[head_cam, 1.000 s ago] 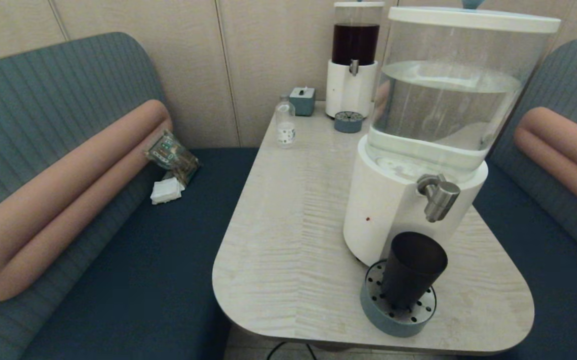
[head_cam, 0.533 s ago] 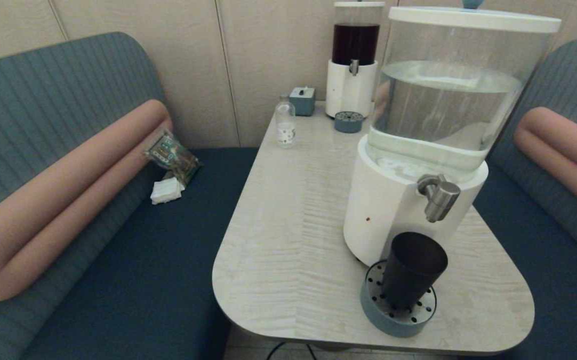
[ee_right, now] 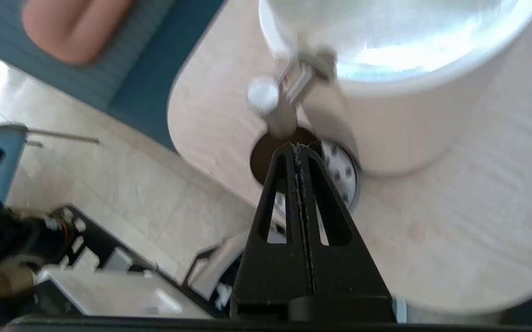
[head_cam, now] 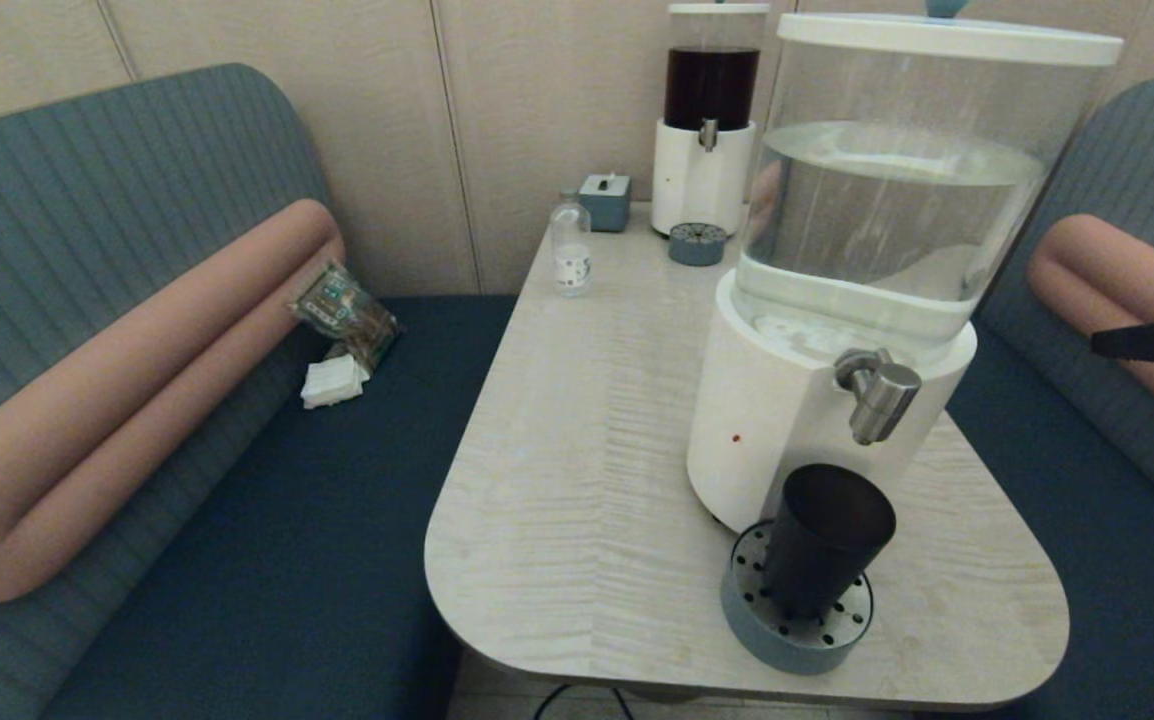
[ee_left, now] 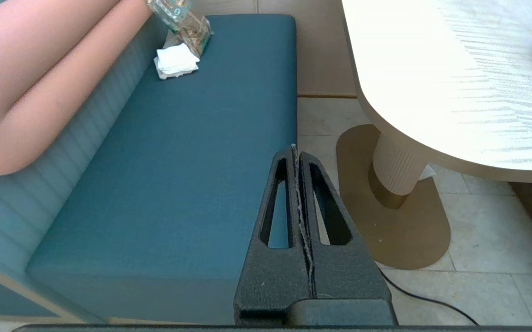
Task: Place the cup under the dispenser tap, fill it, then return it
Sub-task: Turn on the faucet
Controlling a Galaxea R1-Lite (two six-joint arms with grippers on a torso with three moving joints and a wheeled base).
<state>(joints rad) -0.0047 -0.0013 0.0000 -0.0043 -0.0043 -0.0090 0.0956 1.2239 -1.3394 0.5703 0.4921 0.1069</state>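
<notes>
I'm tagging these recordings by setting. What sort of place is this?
Probably a café or restaurant booth: teal upholstered benches flank a pale pedestal table carrying a large water dispenser and a smaller dark-drink dispenser, each with its drip tray. It may be a mock-up.

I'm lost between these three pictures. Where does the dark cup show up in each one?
Head view: the cup stands on the round perforated drip tray below the steel dispenser tap, toward the table's near right corner.
Left wrist view: not in it.
Right wrist view: only its dark rim shows, just beyond the shut right claw.
Shared landmark: the dispenser tap.
</notes>
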